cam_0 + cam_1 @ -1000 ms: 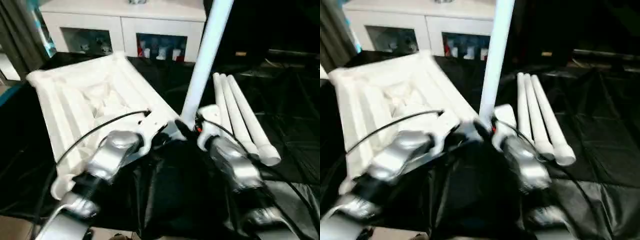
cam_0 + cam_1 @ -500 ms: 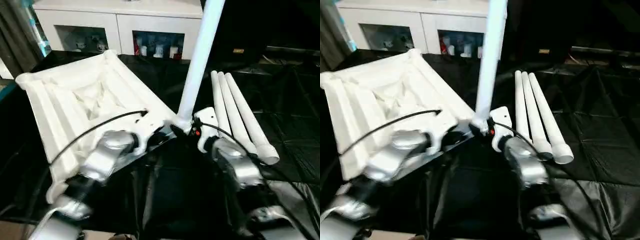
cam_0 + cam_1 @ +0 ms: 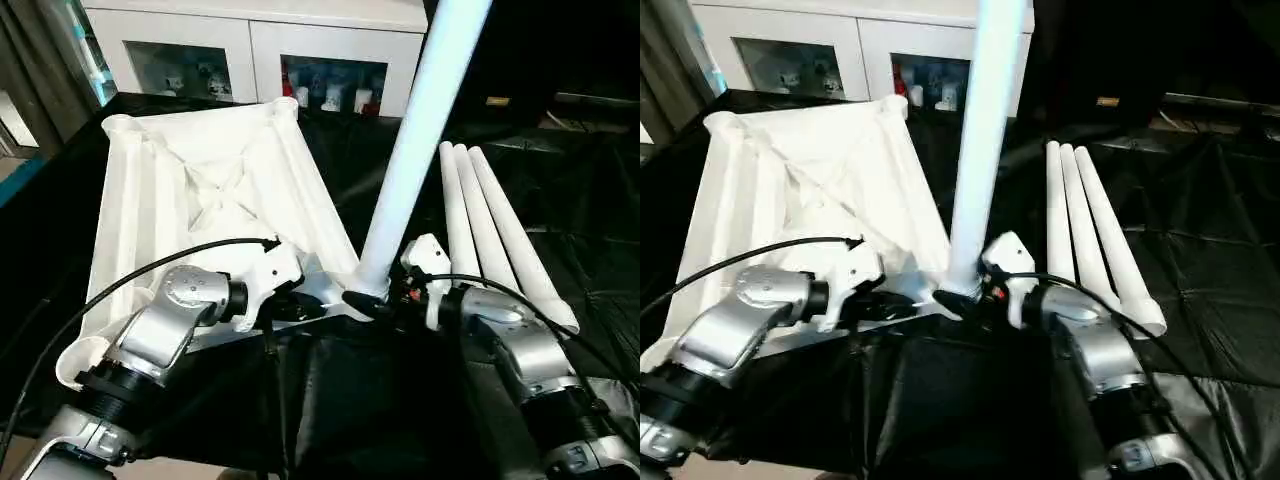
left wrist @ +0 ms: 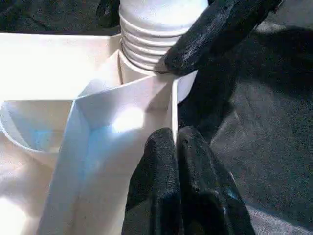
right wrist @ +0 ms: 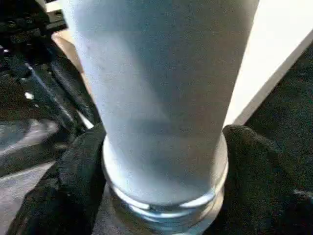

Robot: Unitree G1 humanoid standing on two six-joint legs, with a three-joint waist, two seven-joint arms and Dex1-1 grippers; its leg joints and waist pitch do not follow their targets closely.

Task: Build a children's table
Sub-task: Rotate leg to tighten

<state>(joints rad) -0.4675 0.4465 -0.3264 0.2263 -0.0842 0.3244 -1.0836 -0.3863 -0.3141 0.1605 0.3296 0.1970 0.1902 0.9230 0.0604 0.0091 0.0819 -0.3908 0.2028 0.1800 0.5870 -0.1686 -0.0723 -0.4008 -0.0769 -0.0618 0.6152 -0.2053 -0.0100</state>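
The children's table top (image 3: 200, 190) lies upside down on black cloth, ribbed underside up. One white leg (image 3: 420, 130) stands upright in its near right corner socket, leaning slightly right. My right gripper (image 3: 375, 300) is shut around the leg's base, with a black finger (image 5: 73, 186) on each side of the collar. The leg's threaded end (image 4: 156, 29) sits in the socket. My left gripper (image 4: 176, 134) is shut, its fingertips pinching the thin rim wall of the table top beside that socket. Three loose legs (image 3: 490, 220) lie side by side to the right.
A white glass-door cabinet (image 3: 260, 50) stands behind the work table. Wrinkled black cloth (image 3: 380, 400) covers the table around and in front of the table top. Cables run over both silver forearms.
The whole view has shifted and steadied. The leg still stands in the corner socket with my right gripper at its base. My left gripper stays at the rim.
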